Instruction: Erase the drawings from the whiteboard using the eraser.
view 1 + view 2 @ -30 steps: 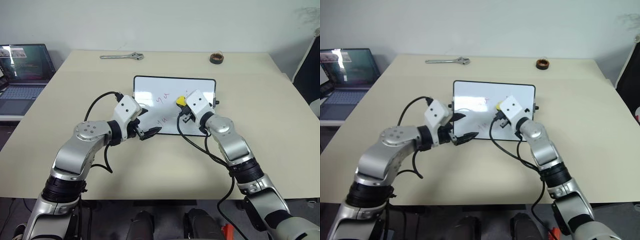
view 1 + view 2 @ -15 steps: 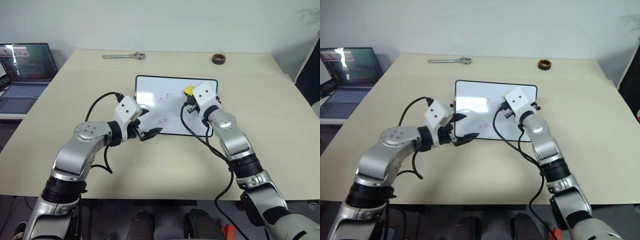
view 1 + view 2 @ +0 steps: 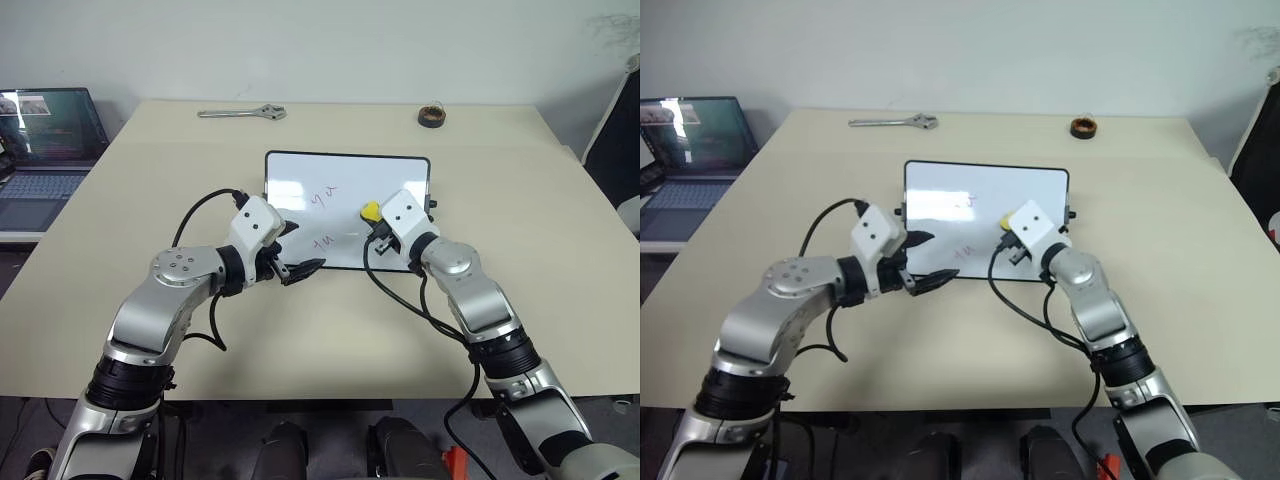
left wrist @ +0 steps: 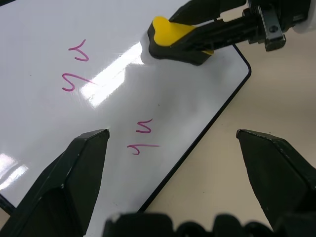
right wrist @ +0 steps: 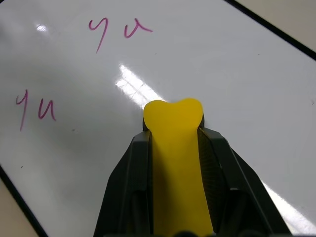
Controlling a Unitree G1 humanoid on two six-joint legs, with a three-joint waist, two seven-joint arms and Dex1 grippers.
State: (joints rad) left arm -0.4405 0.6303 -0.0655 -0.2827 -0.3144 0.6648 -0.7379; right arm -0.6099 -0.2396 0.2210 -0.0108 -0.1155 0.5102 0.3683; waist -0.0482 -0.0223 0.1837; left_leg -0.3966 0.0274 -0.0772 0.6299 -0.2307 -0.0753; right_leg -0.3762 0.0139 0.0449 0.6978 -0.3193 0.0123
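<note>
On the whiteboard point(image 3: 345, 190), right of centre, right fingers point(image 5: 173, 143) clamp the eraser point(image 3: 369, 211), its long axis running along them. Remaining drawings point(image 3: 324, 218) lie left of it, so the right arm is nearer to wipe. Left fingers point(image 4: 89, 153) are spread wide and empty over the board's near-left corner.

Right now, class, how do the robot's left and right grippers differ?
The left gripper is open and empty; the right gripper is shut on the yellow eraser. The left sits at the whiteboard's near edge; the right sits over the board's surface. Both have black fingers.
</note>
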